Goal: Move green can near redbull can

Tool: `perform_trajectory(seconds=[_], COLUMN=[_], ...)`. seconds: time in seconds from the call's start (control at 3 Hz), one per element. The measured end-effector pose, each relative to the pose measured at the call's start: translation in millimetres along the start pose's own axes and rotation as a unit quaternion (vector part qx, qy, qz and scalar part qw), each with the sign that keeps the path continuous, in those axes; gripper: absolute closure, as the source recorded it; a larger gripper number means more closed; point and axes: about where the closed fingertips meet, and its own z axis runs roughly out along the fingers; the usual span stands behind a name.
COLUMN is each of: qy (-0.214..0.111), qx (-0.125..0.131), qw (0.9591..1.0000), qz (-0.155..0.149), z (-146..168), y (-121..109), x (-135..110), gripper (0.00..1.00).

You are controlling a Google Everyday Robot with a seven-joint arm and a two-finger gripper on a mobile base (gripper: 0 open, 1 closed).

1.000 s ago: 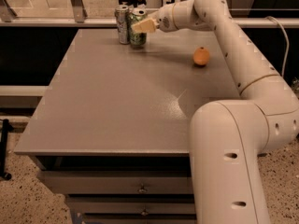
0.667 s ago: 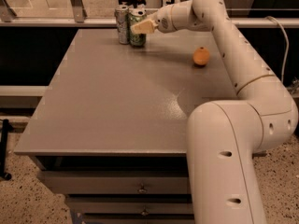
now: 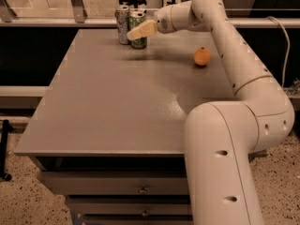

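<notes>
The green can stands upright at the far edge of the grey table, left of centre. The redbull can, slim and silver-grey, stands upright just to its left and slightly behind, almost touching it. My gripper reaches in from the right and sits across the front of the green can's upper half, hiding part of it. The white arm stretches from the lower right over the table to the gripper.
An orange fruit lies on the table to the right of the cans, under the arm. A railing and glass wall run behind the table's far edge. Drawers sit under the near edge.
The gripper has opened wider across the green can's front. Both cans stand where they were.
</notes>
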Motion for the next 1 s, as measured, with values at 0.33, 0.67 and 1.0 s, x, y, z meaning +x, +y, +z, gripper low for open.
perform_trajectory(seconds=[0.33, 0.67, 1.0], qy=[0.0, -0.011, -0.016], qx=[0.0, 0.049, 0.086], qw=[1.0, 0.9986, 0.9958], qz=[0.0, -0.018, -0.028], z=[-0.1, -76.6, -137.3], y=[-0.1, -18.9, -17.3], x=[0.0, -10.3, -16.4], gripper=[0.0, 0.0, 0.0])
